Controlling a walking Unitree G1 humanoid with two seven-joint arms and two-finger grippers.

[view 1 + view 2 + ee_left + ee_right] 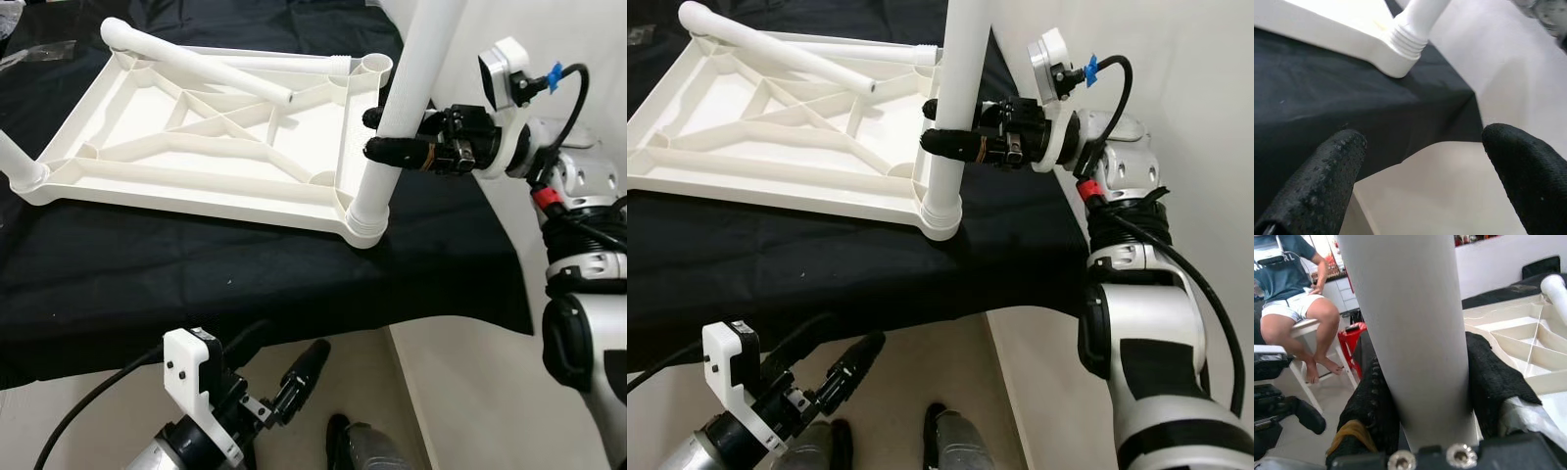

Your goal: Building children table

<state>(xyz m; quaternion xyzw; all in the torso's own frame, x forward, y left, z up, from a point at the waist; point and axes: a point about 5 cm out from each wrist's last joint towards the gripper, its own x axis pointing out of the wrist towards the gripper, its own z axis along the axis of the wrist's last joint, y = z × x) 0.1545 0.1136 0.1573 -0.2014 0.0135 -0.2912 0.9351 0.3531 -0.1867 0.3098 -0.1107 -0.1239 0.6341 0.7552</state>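
The left gripper [294, 377] is hanging low below the edge of the black cloth [196, 274], its fingers spread apart. Farther on, the right gripper [377, 134] is clamping the upright white leg [407, 93], which is standing in the near right corner socket of the upturned white tabletop [206, 137] (ribbed underside up). Beyond, a loose leg [196, 61] is lying across the tabletop.

Silver arms, white wrist camera mounts, black cables, and 2 black-fingered tools: right tool [375, 133], left tool [312, 364].

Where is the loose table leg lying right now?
The loose leg lies diagonally across the upturned tabletop, toward its far side, left of the right gripper.
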